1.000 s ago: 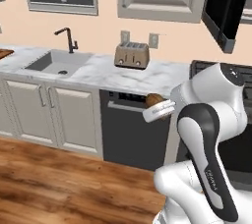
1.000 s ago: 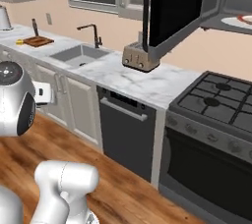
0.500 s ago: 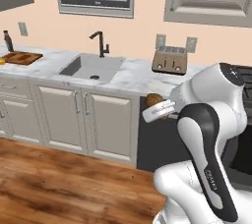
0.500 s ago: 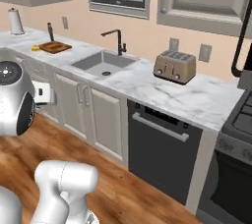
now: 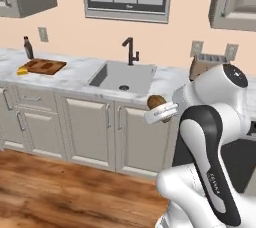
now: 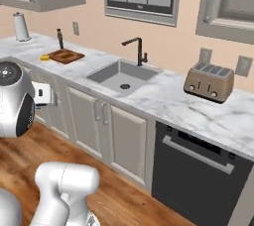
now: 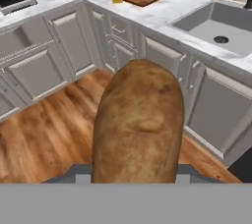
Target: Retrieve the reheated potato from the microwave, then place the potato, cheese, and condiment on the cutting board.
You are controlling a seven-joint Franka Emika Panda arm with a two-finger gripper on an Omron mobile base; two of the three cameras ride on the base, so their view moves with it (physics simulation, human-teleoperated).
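Note:
My gripper is shut on the potato, a brown rough-skinned lump held out in front of the lower cabinets, level with the counter edge. In the hand view the potato rises large in the centre and hides the fingertips. The cutting board lies on the counter far to the left of the sink, with the yellow cheese at its left end and the dark condiment bottle behind it. The same board, cheese and condiment show from the right base. The microwave is out of view.
A sink with a black faucet is sunk in the marble counter ahead. A toaster stands right of it, above a black dishwasher. A paper towel roll stands at the counter's far left. Wooden floor lies below.
The base has driven left along the counter, so the whole scene slid right: the stove and microwave left the picture and the cutting board came in. The potato stays in my gripper.

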